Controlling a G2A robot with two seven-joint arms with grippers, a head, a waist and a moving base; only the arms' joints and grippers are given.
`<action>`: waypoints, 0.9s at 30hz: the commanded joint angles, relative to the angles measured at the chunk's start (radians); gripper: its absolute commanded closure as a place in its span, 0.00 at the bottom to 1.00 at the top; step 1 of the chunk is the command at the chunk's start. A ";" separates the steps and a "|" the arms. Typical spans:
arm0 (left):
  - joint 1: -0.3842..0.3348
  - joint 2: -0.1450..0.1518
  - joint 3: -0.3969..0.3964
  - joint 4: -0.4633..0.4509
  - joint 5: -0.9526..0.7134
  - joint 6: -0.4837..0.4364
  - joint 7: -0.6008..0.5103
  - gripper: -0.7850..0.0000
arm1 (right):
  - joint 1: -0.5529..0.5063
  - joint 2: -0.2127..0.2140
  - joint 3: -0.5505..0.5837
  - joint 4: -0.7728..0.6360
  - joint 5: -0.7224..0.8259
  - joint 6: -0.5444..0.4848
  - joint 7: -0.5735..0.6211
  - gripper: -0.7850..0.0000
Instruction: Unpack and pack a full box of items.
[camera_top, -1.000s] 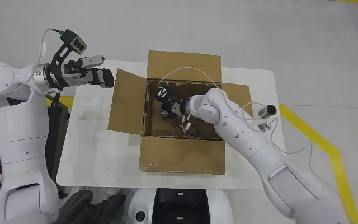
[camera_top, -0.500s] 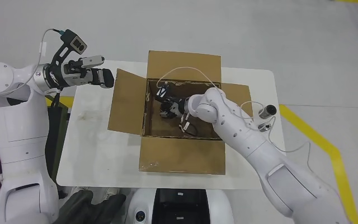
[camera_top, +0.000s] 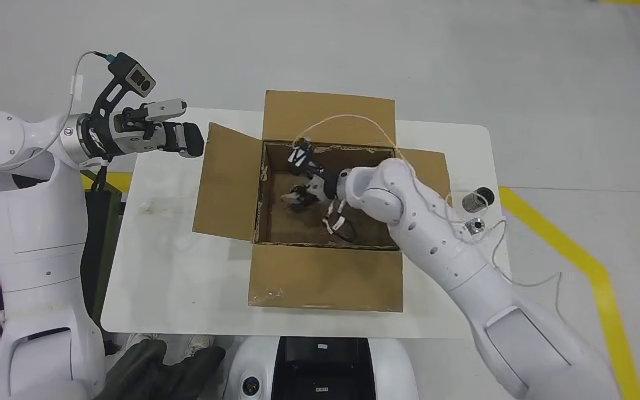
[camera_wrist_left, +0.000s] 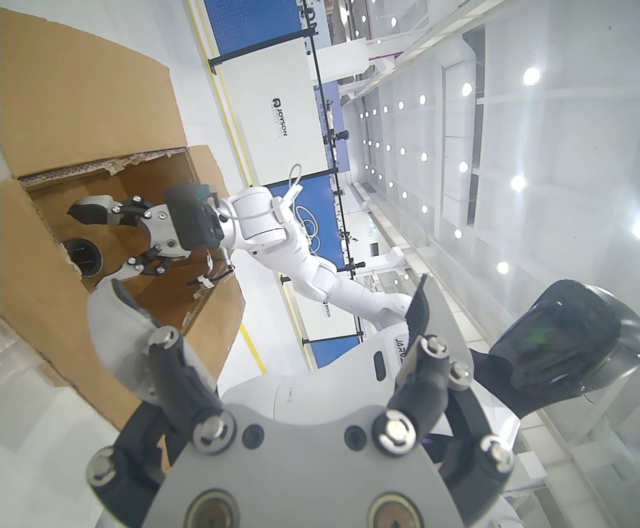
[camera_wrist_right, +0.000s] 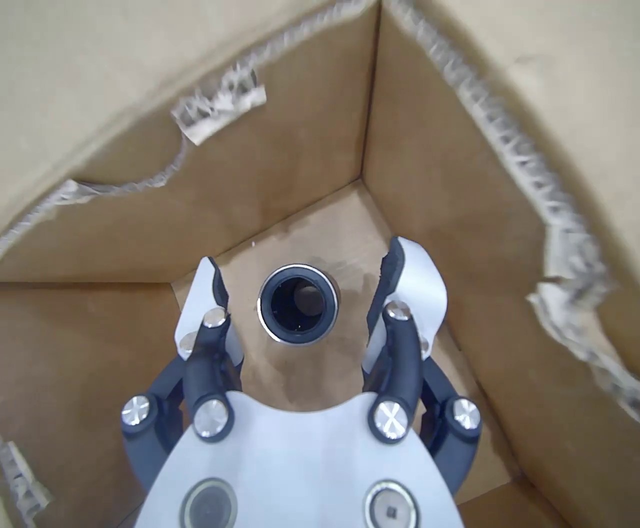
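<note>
An open cardboard box stands in the middle of the white table. My right gripper is down inside it, open. In the right wrist view a steel cup with a black rim stands upright on the box floor near a corner, and the right gripper hovers above it with a finger on either side, not touching. The left wrist view shows the same cup inside the box. My left gripper is open and holds nothing, beyond the box's left flap.
A second steel cup stands on the table just past the box's right flap, close to my right forearm. The box's four flaps are spread outward. Bare table lies to the left of the box.
The right wrist has turned and risen slightly while staying inside the box. The left arm has not moved.
</note>
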 joint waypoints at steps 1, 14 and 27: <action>0.000 0.000 0.000 0.000 0.000 0.000 0.000 0.00 | -0.036 0.015 0.032 -0.062 -0.015 0.004 0.005 0.24; 0.000 0.000 0.000 0.000 0.000 0.000 0.000 0.00 | -0.266 0.082 0.177 -0.414 -0.091 0.032 0.037 0.15; 0.000 0.000 0.000 0.000 0.000 0.000 0.000 0.00 | -0.489 0.130 0.322 -0.610 -0.185 0.062 -0.063 0.04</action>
